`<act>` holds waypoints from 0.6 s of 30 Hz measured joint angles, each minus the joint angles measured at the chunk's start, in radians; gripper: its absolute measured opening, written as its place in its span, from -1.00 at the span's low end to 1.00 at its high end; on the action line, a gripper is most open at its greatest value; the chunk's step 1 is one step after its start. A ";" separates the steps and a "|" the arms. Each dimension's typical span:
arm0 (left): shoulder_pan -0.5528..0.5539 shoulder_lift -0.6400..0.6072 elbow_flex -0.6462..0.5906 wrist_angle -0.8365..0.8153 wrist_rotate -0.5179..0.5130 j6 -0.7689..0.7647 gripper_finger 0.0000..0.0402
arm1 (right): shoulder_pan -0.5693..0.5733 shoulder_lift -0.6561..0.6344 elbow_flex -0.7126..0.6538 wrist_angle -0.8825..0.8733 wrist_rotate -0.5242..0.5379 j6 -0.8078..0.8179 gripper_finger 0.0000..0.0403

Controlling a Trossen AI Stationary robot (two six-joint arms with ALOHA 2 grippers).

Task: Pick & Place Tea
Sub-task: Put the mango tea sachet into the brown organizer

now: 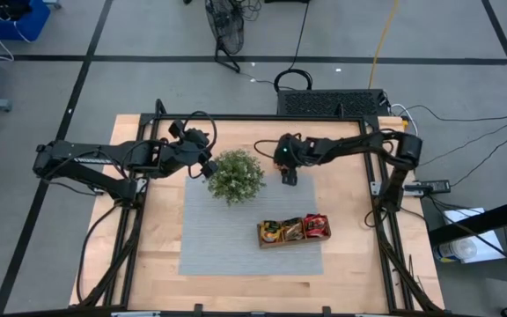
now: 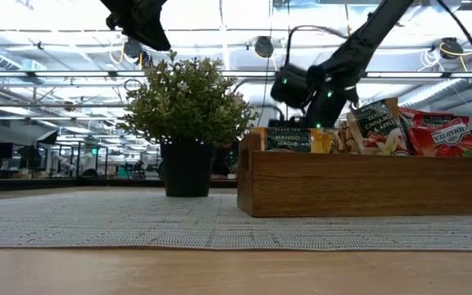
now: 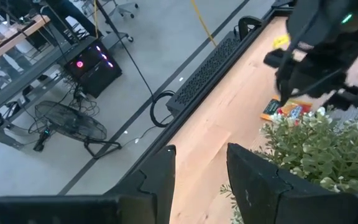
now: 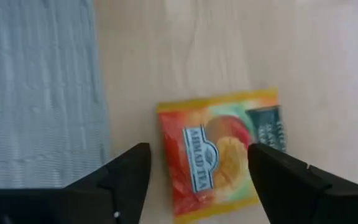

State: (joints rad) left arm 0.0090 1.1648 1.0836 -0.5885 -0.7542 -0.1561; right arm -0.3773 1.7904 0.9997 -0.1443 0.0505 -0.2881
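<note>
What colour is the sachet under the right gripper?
Orange-yellow with red fruit art and a dark green panel; the sachet shows best in the right wrist view.

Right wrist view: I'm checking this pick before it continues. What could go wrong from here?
The orange tea sachet lies flat on bare wood between the right gripper's open jaws, so they may slide over it or push it off. It also sits off-centre, toward one jaw. The plant stands near the path to the tray.

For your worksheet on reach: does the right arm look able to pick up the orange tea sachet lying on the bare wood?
Probably yes. The right gripper hangs directly over the orange tea sachet, fingers open on either side, nothing between them.
</note>
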 joint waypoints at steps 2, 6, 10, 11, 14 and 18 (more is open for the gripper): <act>0.003 0.000 0.000 0.000 0.000 0.000 -0.27 | -0.020 0.038 0.026 -0.011 -0.012 -0.016 0.21; 0.004 0.000 0.000 -0.003 0.011 -0.004 -0.27 | -0.057 0.108 0.078 -0.077 -0.109 0.013 0.13; 0.003 0.000 0.000 -0.011 0.014 -0.004 -0.27 | -0.070 0.147 0.089 -0.127 -0.140 0.041 -0.04; 0.004 0.000 0.000 -0.012 0.014 -0.004 -0.27 | -0.069 0.150 0.089 -0.142 -0.138 0.041 -0.11; 0.004 0.000 0.000 -0.012 0.014 -0.005 -0.27 | -0.069 0.153 0.088 -0.169 -0.135 0.041 -0.37; 0.004 0.000 0.000 -0.012 0.014 -0.011 -0.27 | -0.066 0.149 0.087 -0.193 -0.129 0.039 -0.81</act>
State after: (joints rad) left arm 0.0128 1.1648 1.0836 -0.6005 -0.7403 -0.1669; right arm -0.4430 1.9396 1.0869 -0.3375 -0.0788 -0.2492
